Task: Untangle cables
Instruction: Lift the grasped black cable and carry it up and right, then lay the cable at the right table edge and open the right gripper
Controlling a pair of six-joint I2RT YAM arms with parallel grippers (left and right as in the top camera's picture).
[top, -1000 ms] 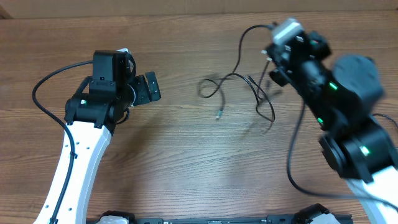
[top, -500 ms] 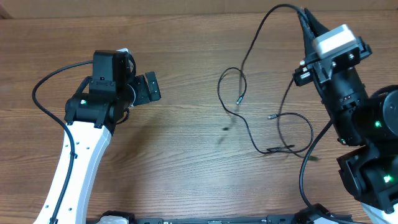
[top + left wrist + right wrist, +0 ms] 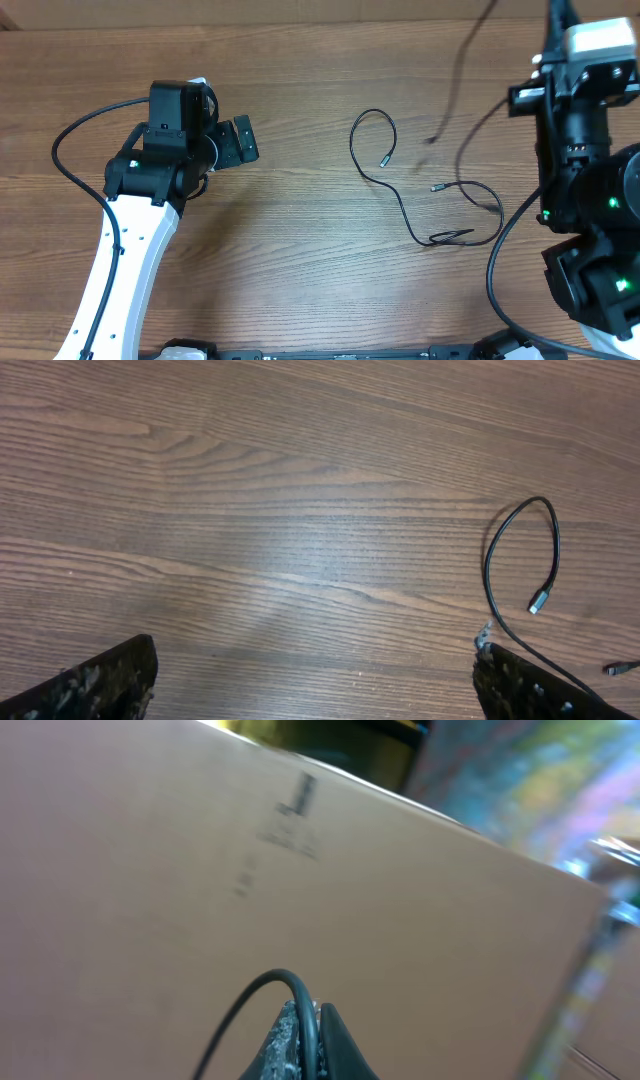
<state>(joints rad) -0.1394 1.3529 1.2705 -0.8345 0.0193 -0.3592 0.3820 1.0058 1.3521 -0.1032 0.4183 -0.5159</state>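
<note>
table: a brown wood-grain table, matte and streaked from left to right, is filling the overhead view.
lying cable: a thin black lying cable is resting flat on the table right of centre. It is curling into a narrow teardrop loop at its far-left end, then snaking toward the near side and bending into a wider loop on the right. A small plug is lying at the end of the teardrop loop.
lifted cable: a second thin black cord, the lifted cable, is hanging blurred in the air at the far right, sloping down from the far edge toward the table. Whether it is touching the lying cable cannot be told.
right gripper: the right gripper is pressing its fingers together on the lifted cable, which is arching out to the left from between the tips, in front of a tan cardboard panel.
right arm: the bulky black right arm is stretching along the right edge toward the far side.
left gripper: the left gripper is holding its fingers wide apart over bare wood, gripping nothing, well left of the lying cable.
left arm: the white left arm with black joints is rising from the near left, with a thick black lead looping off to its left.
</note>
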